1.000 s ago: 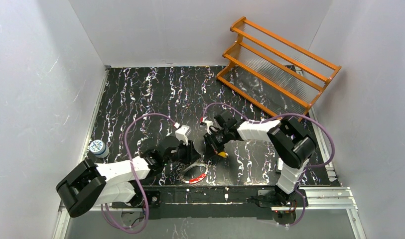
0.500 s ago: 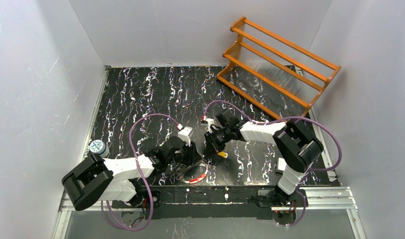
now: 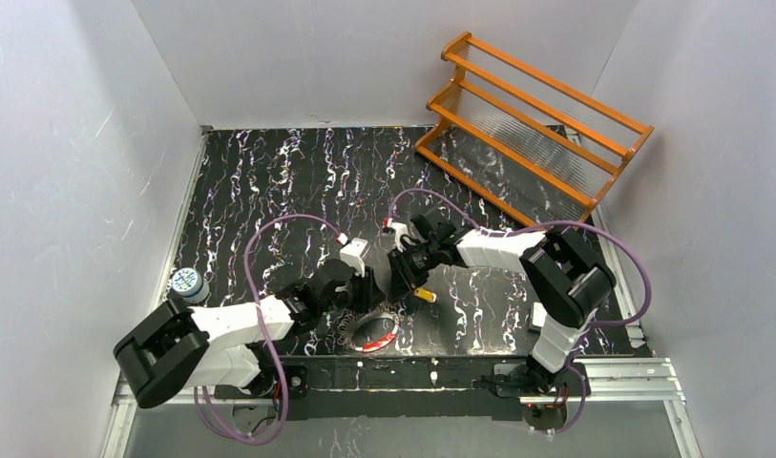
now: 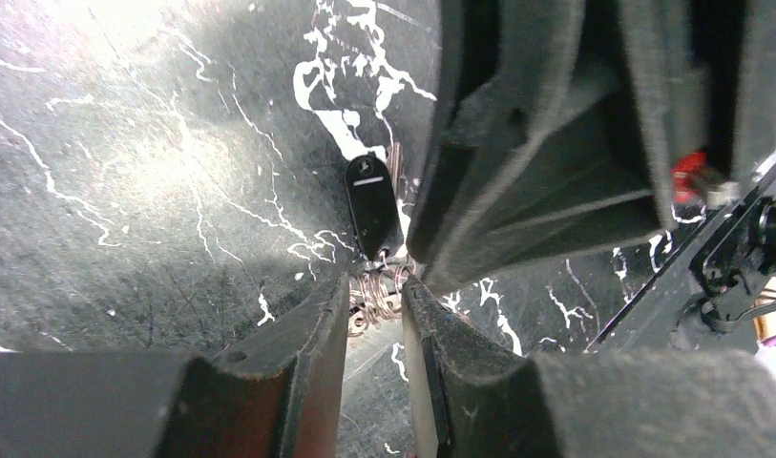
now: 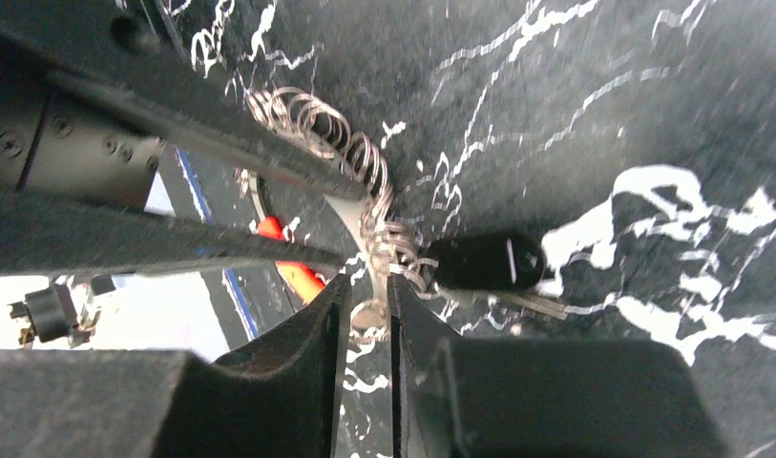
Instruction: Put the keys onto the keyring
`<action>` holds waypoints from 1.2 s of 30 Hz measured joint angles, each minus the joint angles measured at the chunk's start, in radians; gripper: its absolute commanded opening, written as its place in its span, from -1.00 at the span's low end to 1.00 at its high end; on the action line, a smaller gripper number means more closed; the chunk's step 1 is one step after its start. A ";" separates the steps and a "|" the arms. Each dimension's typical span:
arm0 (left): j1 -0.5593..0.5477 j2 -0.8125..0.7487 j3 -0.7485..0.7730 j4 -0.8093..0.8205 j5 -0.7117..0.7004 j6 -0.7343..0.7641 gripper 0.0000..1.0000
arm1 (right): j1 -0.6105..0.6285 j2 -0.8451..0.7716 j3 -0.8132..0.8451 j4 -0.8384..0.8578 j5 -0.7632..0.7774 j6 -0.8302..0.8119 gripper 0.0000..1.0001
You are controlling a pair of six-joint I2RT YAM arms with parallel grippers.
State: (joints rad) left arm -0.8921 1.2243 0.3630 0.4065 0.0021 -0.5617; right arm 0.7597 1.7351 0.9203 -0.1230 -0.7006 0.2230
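My left fingers (image 4: 376, 291), narrowly parted, pinch the coil (image 4: 369, 307). My right fingers (image 5: 367, 286) stand barely apart around one loop; whether they grip it I cannot tell. The key (image 5: 484, 262) lies flat on the counter (image 3: 269, 191), dark head against the coil, blade pointing away. The keyring (image 3: 376, 334) lies near.

Left gripper (image 4: 376, 291), right gripper (image 5: 367, 291) tip-to-tip

Bright glare patches, blurred pincer close-ups
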 measured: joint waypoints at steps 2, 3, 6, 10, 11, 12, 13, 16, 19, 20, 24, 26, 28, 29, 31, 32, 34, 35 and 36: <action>0.000 -0.041 0.000 -0.022 -0.019 0.000 -0.46 | 0.000 0.022 0.030 0.005 -0.004 -0.007 -0.33; 0.000 -0.060 -0.002 -0.030 -0.027 0.000 -0.45 | 0.000 0.033 0.042 0.009 -0.006 -0.010 -0.31; 0.000 -0.140 -0.016 -0.045 -0.055 0.000 -0.43 | 0.000 0.074 0.082 0.027 -0.018 -0.019 -0.27; 0.000 -0.229 -0.051 -0.057 -0.074 0.000 -0.37 | 0.000 0.138 0.125 0.042 -0.048 -0.029 -0.27; 0.000 -0.244 -0.059 -0.058 -0.074 0.000 -0.36 | 0.000 0.156 0.131 0.045 -0.058 -0.033 -0.27; -0.001 -0.256 -0.065 -0.061 -0.075 0.000 -0.35 | 0.000 0.166 0.132 0.047 -0.067 -0.035 -0.28; -0.001 -0.270 -0.074 -0.063 -0.075 0.000 -0.34 | 0.000 0.175 0.132 0.047 -0.073 -0.037 -0.29; -0.001 -0.309 -0.093 -0.067 -0.076 0.002 -0.32 | 0.000 0.184 0.123 0.046 -0.087 -0.039 -0.32; -0.002 -0.327 -0.097 -0.063 -0.077 0.006 -0.31 | 0.000 0.175 0.098 0.050 -0.095 -0.040 -0.32; -0.002 -0.329 -0.097 -0.058 -0.076 0.008 -0.30 | 0.000 0.170 0.085 0.049 -0.097 -0.040 -0.32; -0.002 -0.322 -0.097 -0.042 -0.072 0.018 -0.30 | 0.000 0.136 0.041 0.053 -0.114 -0.037 -0.32; -0.002 -0.306 -0.097 -0.036 -0.069 0.022 -0.30 | 0.000 0.118 0.022 0.052 -0.114 -0.036 -0.31; -0.002 -0.285 -0.097 -0.032 -0.065 0.026 -0.30 | 0.000 0.107 0.010 0.052 -0.113 -0.035 -0.28; -0.002 -0.274 -0.097 -0.027 -0.063 0.027 -0.30 | 0.000 0.103 0.005 0.053 -0.113 -0.035 -0.26; -0.002 -0.253 -0.097 -0.016 -0.056 0.030 -0.29 | 0.000 0.095 -0.003 0.052 -0.109 -0.035 -0.18; -0.002 -0.244 -0.097 -0.012 -0.052 0.031 -0.29 | 0.000 0.090 -0.006 0.052 -0.105 -0.035 -0.14; -0.002 -0.229 -0.097 -0.009 -0.045 0.037 -0.29 | 0.000 0.082 -0.008 0.051 -0.094 -0.035 -0.07; -0.002 -0.225 -0.097 -0.009 -0.043 0.039 -0.29 | 0.000 0.079 -0.008 0.051 -0.088 -0.037 -0.06; -0.002 -0.222 -0.097 -0.009 -0.042 0.042 -0.29 | 0.000 0.075 -0.008 0.051 -0.085 -0.037 -0.06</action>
State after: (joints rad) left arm -0.8944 1.0023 0.2665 0.3977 -0.0395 -0.5201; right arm 0.7597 1.8103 0.9127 -0.0715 -0.7856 0.1856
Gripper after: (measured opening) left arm 0.353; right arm 0.455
